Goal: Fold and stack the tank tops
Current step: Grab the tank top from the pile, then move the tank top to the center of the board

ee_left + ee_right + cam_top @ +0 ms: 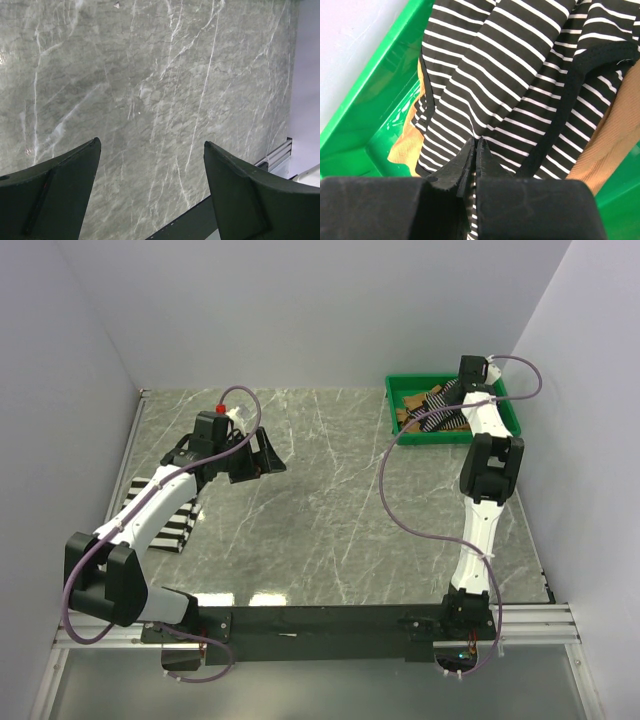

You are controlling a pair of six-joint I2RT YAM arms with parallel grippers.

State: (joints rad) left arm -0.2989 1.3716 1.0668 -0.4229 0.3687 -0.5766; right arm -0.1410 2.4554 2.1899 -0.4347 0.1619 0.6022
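In the green tray, our right end effector pinches the crumpled thin-striped tank top. Our left end effector gapes empty.

Tray at far-right corner of table. Inside tray: thin-striped tank top over plain tank top, right gripper clamped on the thin-striped one. Far left of tray: wide-striped tank top, under left arm. Left gripper between it and tray.

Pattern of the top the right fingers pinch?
Tank top: thin white stripes on black; right wrist view best.
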